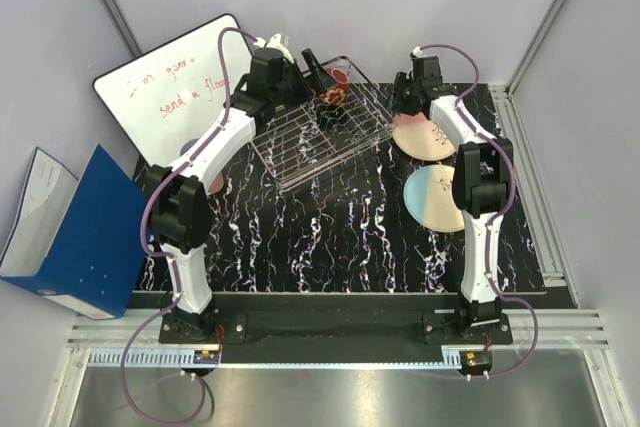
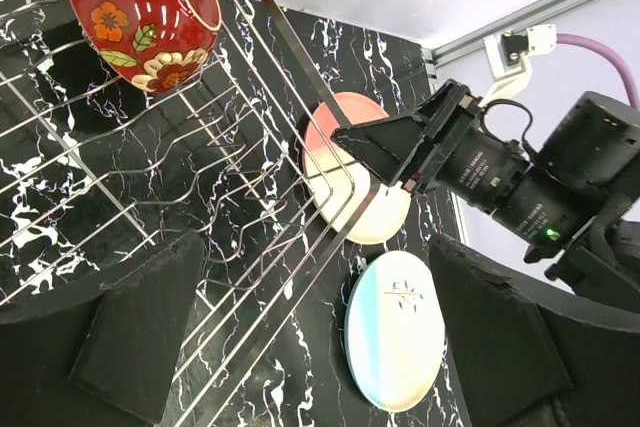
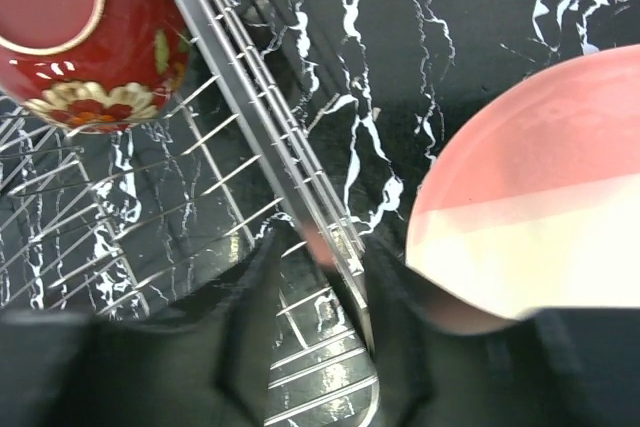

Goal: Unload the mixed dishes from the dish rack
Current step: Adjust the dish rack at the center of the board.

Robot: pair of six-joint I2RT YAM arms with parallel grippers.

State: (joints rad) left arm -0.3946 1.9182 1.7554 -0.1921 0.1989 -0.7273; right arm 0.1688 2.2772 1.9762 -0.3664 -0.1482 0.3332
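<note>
The silver wire dish rack (image 1: 310, 137) sits on the black marbled mat. The glossy red patterned bowl (image 1: 334, 97) lies on its side in the rack's far end; it also shows in the left wrist view (image 2: 140, 12) and the right wrist view (image 3: 85, 37). My left gripper (image 1: 322, 77) hangs open and empty (image 2: 320, 347) over the rack, just short of the bowl. My right gripper (image 1: 400, 102) is closing (image 3: 330, 327) astride the rack's right rim (image 3: 260, 117). The pink/cream plate (image 1: 425, 137) and the light-blue/cream plate (image 1: 435, 197) lie on the mat right of the rack. A salmon-pink object (image 1: 213, 183) peeks from behind my left arm. The lavender cup is not visible.
A white whiteboard (image 1: 175, 87) with red writing leans at the back left. A blue binder (image 1: 75, 237) lies off the mat's left edge. Metal frame rails (image 1: 540, 177) run along the right and near sides.
</note>
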